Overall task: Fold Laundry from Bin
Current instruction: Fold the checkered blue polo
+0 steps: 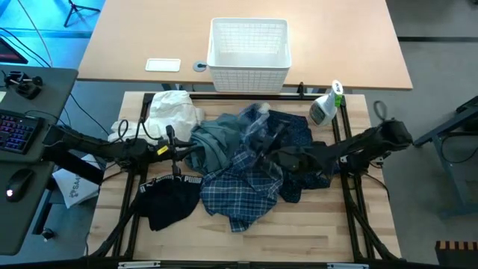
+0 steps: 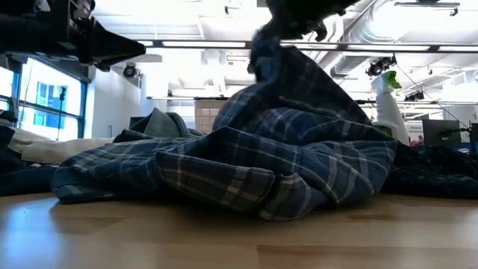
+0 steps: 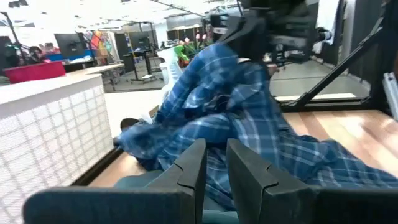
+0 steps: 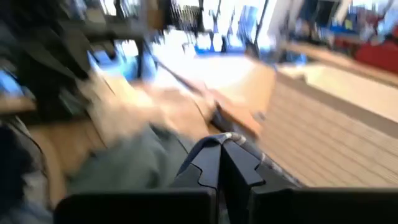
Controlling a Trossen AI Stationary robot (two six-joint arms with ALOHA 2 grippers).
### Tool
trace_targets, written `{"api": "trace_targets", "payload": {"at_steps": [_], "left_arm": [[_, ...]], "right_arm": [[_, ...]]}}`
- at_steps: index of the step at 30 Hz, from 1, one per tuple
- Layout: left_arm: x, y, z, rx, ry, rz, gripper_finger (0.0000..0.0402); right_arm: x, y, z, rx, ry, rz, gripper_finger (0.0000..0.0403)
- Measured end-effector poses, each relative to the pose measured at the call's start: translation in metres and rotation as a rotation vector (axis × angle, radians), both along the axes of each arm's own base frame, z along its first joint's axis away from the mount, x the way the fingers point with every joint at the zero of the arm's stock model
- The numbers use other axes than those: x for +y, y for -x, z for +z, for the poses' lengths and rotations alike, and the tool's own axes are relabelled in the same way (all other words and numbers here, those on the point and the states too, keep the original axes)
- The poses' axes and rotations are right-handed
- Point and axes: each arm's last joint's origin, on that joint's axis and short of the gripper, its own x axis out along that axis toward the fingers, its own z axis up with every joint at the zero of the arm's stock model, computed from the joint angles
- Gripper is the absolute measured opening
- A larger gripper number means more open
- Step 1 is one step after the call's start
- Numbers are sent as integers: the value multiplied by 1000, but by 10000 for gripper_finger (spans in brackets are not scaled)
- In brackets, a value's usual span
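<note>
- A pale wooden table [image 1: 246, 235] carries the work, with a second tabletop and a bright, open workshop beyond it.
- Nearest the front edge lie the black piece with white Puma lettering [image 1: 170, 200] and, beside it, the blue-white plaid shirt [image 1: 243, 188], spread in loose folds.
- My right gripper [image 1: 278, 158] sits over the middle of the pile; my fingers [image 4: 219, 163] are pressed tight together, and the low view shows a peak of the plaid shirt drawn up to them, so I am pinching that shirt.
- My left gripper [image 1: 196, 151] hovers well above the grey-green top [image 1: 213, 142]; my fingers [image 3: 191, 171] stand a narrow gap apart, with teal cloth under them, and they do not grip it.
- Farther back lie the navy dotted trousers [image 1: 287, 128] and, toward my left, the white cloth [image 1: 172, 110].
- A spray bottle [image 1: 326, 104] stands at the table's far right corner.
- Beyond all the garments, the white laundry basket [image 1: 249, 52] sits on the second tabletop, apart from them.
</note>
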Motion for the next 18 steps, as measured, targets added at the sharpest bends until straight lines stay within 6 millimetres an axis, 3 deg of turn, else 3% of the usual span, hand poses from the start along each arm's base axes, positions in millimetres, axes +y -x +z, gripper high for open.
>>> {"api": "trace_targets", "payload": {"at_steps": [5,9,18], "left_arm": [[-3,-2,1,17,-20,1,51],[-4,-3,-2,43,-25,20,51],[-4,-7,-10,104,13,34,51]], "right_arm": [[20,-11,-13,-124,115,49,1],[42,-15,-25,-27,245,56,1],[117,30,-34,194,329,-241,0]]}}
